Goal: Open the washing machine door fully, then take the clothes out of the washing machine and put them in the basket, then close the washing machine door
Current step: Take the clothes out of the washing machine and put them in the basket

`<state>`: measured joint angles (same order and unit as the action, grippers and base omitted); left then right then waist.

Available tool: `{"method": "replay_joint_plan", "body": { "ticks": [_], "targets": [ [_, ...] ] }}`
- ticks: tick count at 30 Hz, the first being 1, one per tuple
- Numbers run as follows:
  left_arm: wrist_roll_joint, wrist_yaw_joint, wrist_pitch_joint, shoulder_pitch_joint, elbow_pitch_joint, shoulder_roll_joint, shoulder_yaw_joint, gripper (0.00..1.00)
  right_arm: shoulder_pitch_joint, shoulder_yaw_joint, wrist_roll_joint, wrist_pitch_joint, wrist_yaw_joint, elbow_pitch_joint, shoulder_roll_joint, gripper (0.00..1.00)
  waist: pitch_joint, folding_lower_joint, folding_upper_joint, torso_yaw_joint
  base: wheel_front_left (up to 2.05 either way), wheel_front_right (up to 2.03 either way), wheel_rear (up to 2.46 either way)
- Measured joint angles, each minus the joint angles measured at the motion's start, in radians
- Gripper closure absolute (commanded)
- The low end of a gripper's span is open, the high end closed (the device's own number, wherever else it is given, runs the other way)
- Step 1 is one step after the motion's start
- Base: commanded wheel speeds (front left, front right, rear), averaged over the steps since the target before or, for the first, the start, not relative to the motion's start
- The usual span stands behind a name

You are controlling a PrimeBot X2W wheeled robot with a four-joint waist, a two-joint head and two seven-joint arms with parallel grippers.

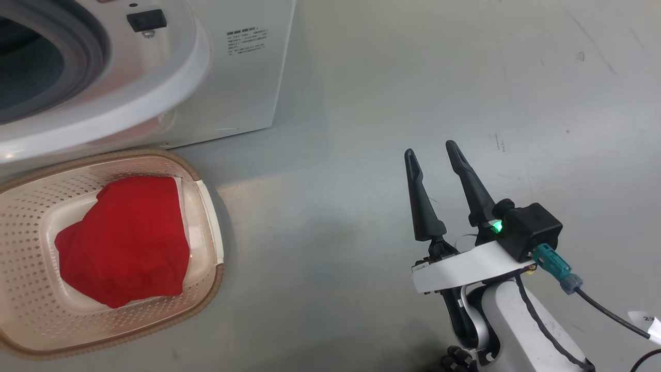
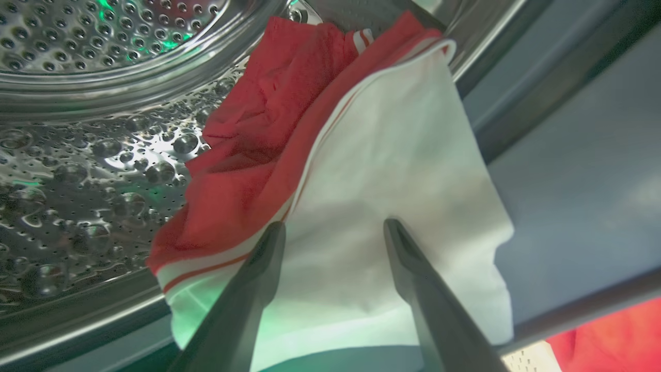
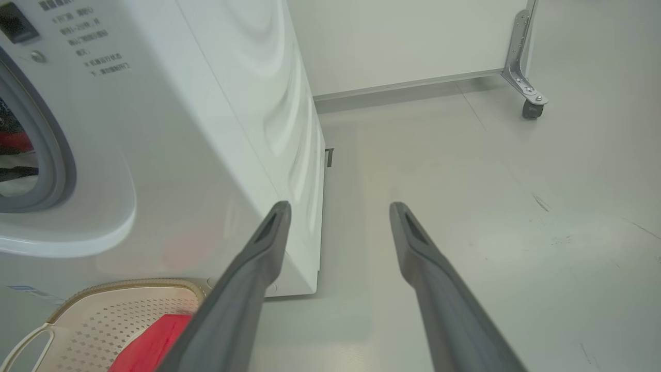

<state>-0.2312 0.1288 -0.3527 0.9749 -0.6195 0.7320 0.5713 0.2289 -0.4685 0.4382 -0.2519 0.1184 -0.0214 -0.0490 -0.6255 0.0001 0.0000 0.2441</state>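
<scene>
At far left the basket sits on the floor just below the washing machine, with one piece of the clothes already heaped in it. Inside the drum my left gripper is empty, its fingers spread apart and straddling the white panel of a second red garment that drapes across the drum lip.

My worry is the pinch. If I close on that thin white layer alone, the cloth could slide out as I pull back. It could also catch on the lip, then drop short of the basket.

Over to the right, my right gripper hangs above bare floor, fingers apart and holding nothing, well clear of the machine. I see little risk there unless I swing the body carelessly.
</scene>
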Motion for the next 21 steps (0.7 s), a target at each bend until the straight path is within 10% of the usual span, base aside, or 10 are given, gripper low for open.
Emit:
{"method": "replay_joint_plan", "body": {
  "ticks": [19, 20, 21],
  "targets": [
    [-0.117, 0.000, -0.116, 0.084, -0.075, -0.024, 0.022, 0.01, 0.009, 0.000, 0.000, 0.000, 0.007, 0.015, 0.000, 0.00, -0.031, 0.0000, 0.0000, 0.024, 0.00, 0.00, 0.00],
    [-0.122, 0.000, -0.121, 0.087, -0.079, -0.024, 0.022, 0.46, 0.009, 0.001, 0.000, 0.000, 0.007, 0.015, 0.000, 0.00, -0.033, 0.0000, 0.0000, 0.024, 0.00, 0.00, 0.00],
    [-0.126, 0.001, -0.123, 0.090, -0.083, -0.024, 0.022, 0.68, 0.009, 0.002, 0.000, 0.000, 0.007, 0.015, 0.000, 0.00, -0.035, 0.0000, 0.0000, 0.025, 0.00, 0.00, 0.00]
  ]
}}
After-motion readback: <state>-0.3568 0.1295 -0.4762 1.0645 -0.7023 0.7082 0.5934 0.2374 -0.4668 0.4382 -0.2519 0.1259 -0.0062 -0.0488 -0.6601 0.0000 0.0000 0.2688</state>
